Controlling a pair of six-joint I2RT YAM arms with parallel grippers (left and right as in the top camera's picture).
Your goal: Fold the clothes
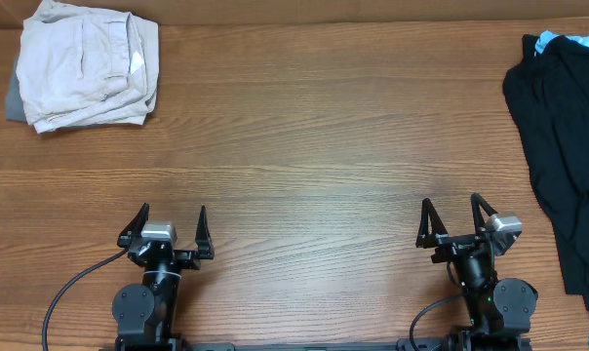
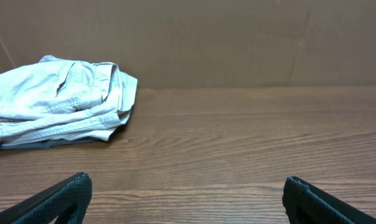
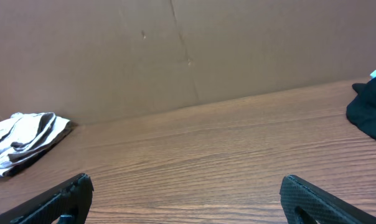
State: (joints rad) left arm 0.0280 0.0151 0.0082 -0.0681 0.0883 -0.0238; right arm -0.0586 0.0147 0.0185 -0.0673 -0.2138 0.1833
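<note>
Folded pale blue denim shorts lie at the table's far left corner, on top of a grey garment whose edge peeks out on the left. They also show in the left wrist view and the right wrist view. A black garment lies crumpled along the right edge, with a bit of light blue at its top; its edge shows in the right wrist view. My left gripper and right gripper are open and empty near the front edge, far from the clothes.
The wooden table stretches between the two piles. A brown cardboard wall stands along the table's far edge.
</note>
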